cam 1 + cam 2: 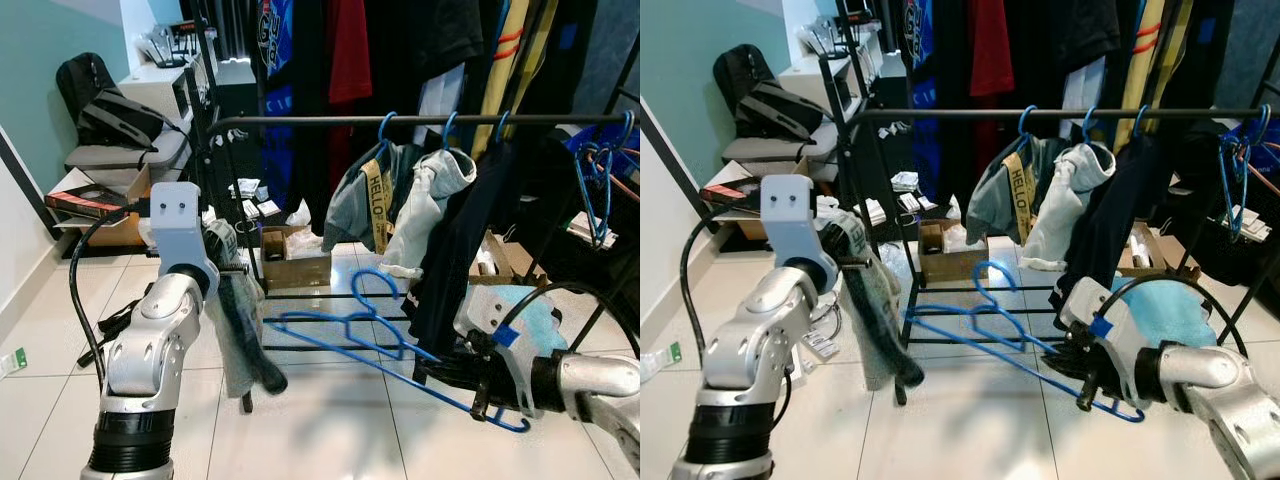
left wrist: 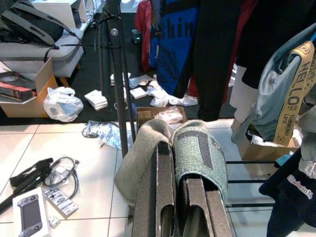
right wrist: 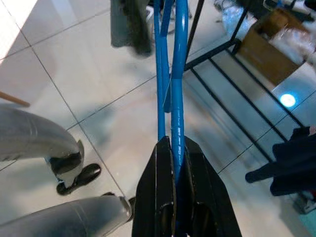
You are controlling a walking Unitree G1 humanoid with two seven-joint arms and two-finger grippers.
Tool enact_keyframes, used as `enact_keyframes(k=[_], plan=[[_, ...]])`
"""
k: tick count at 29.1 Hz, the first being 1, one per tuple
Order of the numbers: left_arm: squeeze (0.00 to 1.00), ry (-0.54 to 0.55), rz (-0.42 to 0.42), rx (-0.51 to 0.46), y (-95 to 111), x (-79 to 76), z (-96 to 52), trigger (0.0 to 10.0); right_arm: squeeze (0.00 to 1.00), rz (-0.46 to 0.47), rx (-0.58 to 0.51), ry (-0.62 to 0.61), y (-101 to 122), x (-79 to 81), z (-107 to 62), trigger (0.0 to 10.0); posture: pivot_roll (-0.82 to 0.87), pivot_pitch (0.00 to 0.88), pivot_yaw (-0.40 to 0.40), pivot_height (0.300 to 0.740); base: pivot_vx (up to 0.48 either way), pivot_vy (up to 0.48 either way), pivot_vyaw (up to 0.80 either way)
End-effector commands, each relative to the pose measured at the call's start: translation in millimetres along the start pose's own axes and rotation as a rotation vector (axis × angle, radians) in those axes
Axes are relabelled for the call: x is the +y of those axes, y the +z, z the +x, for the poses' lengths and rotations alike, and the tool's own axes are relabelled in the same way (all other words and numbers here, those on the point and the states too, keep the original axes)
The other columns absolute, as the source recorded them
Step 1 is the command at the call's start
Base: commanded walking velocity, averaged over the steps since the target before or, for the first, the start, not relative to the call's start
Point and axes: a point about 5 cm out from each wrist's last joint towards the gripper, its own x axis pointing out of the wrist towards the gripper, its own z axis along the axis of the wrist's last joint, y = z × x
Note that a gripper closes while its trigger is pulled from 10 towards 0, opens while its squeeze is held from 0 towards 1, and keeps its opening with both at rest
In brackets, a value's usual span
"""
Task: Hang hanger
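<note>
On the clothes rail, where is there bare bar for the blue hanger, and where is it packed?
The rail is bare between its left upright and the first blue hook. Right of that, hung clothes and empty hangers crowd it. The right gripper holds the blue hanger low, beside the rack.

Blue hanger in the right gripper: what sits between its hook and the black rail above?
In the left eye view, the blue hanger hook sits below the black rail; between them hang the grey garment and its yellow strap.

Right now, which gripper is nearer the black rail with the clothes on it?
Left. The left gripper, shut on a grey cloth, sits below the rail's free end; the right gripper, holding the blue hanger, is lower.
</note>
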Motion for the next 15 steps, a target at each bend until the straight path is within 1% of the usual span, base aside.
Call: enact_keyframes(k=[1,2,3,5,6,7,8,9,10,11,12,13,14,15], plan=[[0.00,0.009,0.020,-0.002,2,2.7,-1.1,10.0,0.00,-0.009,0.010,0.041,2,5.3,0.0,10.0,-0.08,0.000,0.050,0.740,0.000,0.000,0.00],[0.00,0.009,0.020,-0.002,2,2.7,-1.1,10.0,0.00,-0.009,0.010,0.041,2,5.3,0.0,10.0,-0.08,0.000,0.050,0.740,0.000,0.000,0.00],[0.00,0.010,0.021,-0.003,2,2.9,-1.0,10.0,0.00,-0.004,-0.001,0.079,4,9.9,-1.1,10.0,-0.08,0.000,0.050,0.740,0.000,0.000,0.00],[0.00,0.010,0.021,-0.003,2,2.9,-1.0,10.0,0.00,-0.004,-0.001,0.079,4,9.9,-1.1,10.0,-0.08,0.000,0.050,0.740,0.000,0.000,0.00],[0.00,0.011,0.021,-0.003,2,3.0,-1.0,10.0,0.00,-0.010,-0.023,0.126,7,15.5,-3.7,10.0,-0.08,0.000,0.049,0.740,0.000,0.000,0.00],[0.00,0.011,0.021,-0.003,1,2.8,-1.1,10.0,0.00,-0.020,-0.079,0.159,16,19.5,-6.0,10.0,-0.09,0.000,0.050,0.740,0.000,0.000,0.00],[0.00,0.011,0.021,-0.003,1,2.8,-1.1,10.0,0.00,-0.020,-0.079,0.159,16,19.5,-6.0,10.0,-0.09,0.000,0.050,0.740,0.000,0.000,0.00],[0.00,0.010,0.021,-0.002,1,2.7,-1.1,10.0,0.00,-0.028,-0.117,0.176,21,21.8,-7.5,10.0,-0.09,0.000,0.050,0.740,0.000,0.000,0.00],[0.00,0.008,0.021,-0.002,1,1.9,-1.0,10.0,0.00,-0.036,-0.161,0.152,28,18.8,-7.1,10.0,-0.09,0.000,0.051,0.740,0.000,0.000,0.00],[0.00,0.008,0.021,-0.002,1,1.9,-1.0,10.0,0.00,-0.036,-0.161,0.152,28,18.8,-7.1,10.0,-0.09,0.000,0.051,0.740,0.000,0.000,0.00],[0.00,0.005,0.020,-0.002,0,1.1,-0.8,10.0,0.00,-0.048,-0.188,0.107,33,13.2,-5.8,10.0,-0.09,0.000,0.051,0.740,0.000,0.000,0.00],[0.00,0.002,0.019,-0.002,0,0.5,-0.7,10.0,0.00,-0.059,-0.193,0.067,35,8.1,-4.2,10.0,-0.09,0.000,0.050,0.740,0.000,0.000,0.00],[0.00,0.002,0.019,-0.002,0,0.5,-0.7,10.0,0.00,-0.059,-0.193,0.067,35,8.1,-4.2,10.0,-0.09,0.000,0.050,0.740,0.000,0.000,0.00],[0.00,0.000,0.018,-0.002,0,0.1,-0.7,10.0,0.00,-0.070,-0.194,0.038,36,4.8,-3.2,10.0,-0.09,0.000,0.049,0.740,0.000,0.000,0.00]])
